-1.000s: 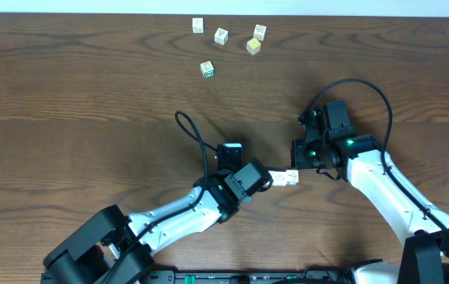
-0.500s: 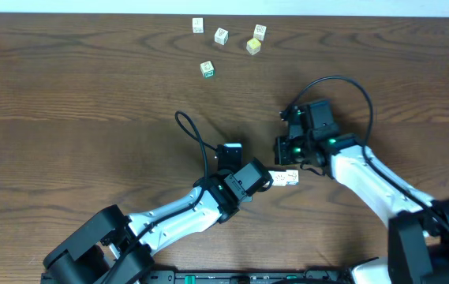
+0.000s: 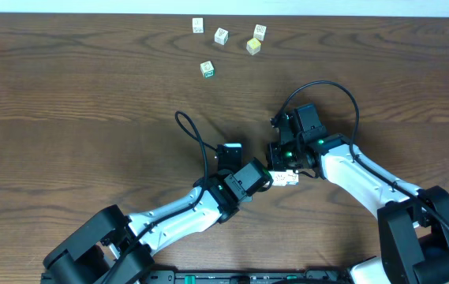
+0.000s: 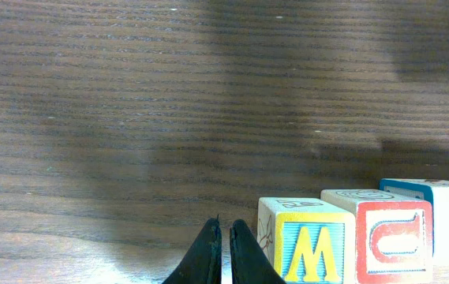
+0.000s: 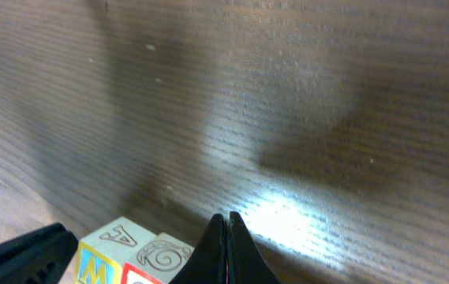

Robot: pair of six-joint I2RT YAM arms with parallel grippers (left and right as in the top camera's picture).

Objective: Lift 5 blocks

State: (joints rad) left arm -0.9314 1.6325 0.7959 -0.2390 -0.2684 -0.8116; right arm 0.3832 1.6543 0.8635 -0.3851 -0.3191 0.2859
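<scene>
We see the blocks (image 3: 288,178) in a short row toward the desk's (image 3: 90,95) near edge, their long axis along that edge. Our left end effector (image 4: 224,251), closed and empty, sits just beside the row's left end. The right end effector (image 5: 226,237), also closed and empty, hovers on the far side.

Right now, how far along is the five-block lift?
Done: the blocks stand lined up in a row; the left wrist view shows three of them. In hand: the shut left gripper sits beside the row's W end, and the shut right gripper is close by it. Left: the lift itself; nothing shows the row off the table.
</scene>
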